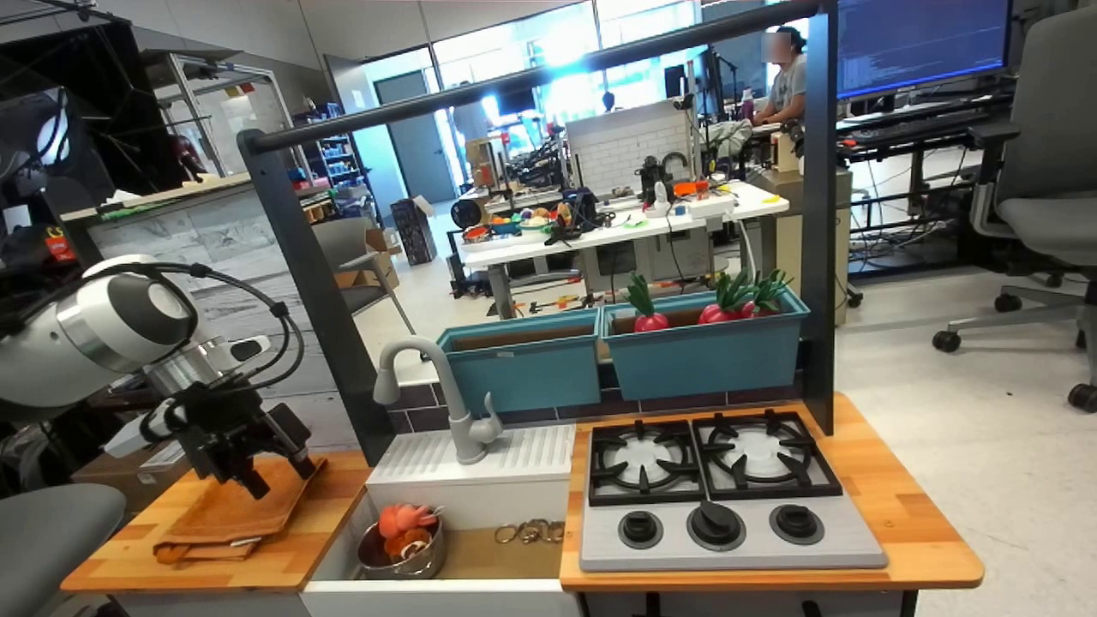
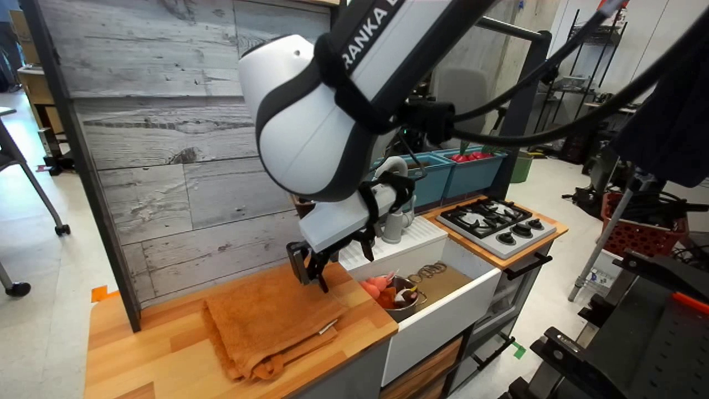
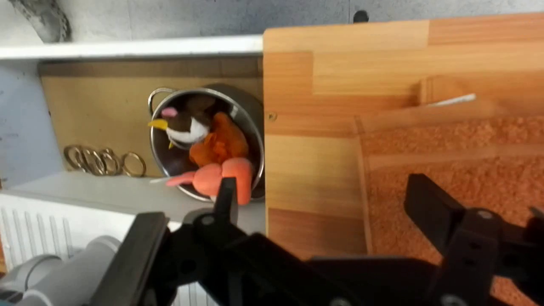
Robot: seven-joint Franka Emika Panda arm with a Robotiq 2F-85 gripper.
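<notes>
Orange towel (image 2: 266, 316) lies folded on the wood counter (image 2: 138, 354), just beside the sink (image 2: 443, 321), small white tag (image 2: 328, 327) poking out at one edge. Gripper (image 1: 281, 478) hangs above it, fingers (image 3: 431, 208) spread wide w/ nothing btwn; in the wrist view one tip shows against the towel, the other against a coral toy (image 3: 238, 170). That toy's in a steel pot (image 1: 420, 566), partly over the rim, w/ an orange toy (image 3: 229, 140) & a brown/white toy (image 3: 187, 129) w/ yellow beak-like bit. Pot sits in the sink, counter end; few metal rings (image 3: 106, 161) lie apart from it on sink floor. Gray faucet (image 1: 467, 437) stands at sink's back ledge. Stove (image 1: 668, 514) w/ black grates on far side of sink. Teal planters (image 1: 523, 377) behind, 1 w/ red radishes (image 1: 718, 315). Person (image 1: 786, 86) at a desk in bkgd.
</notes>
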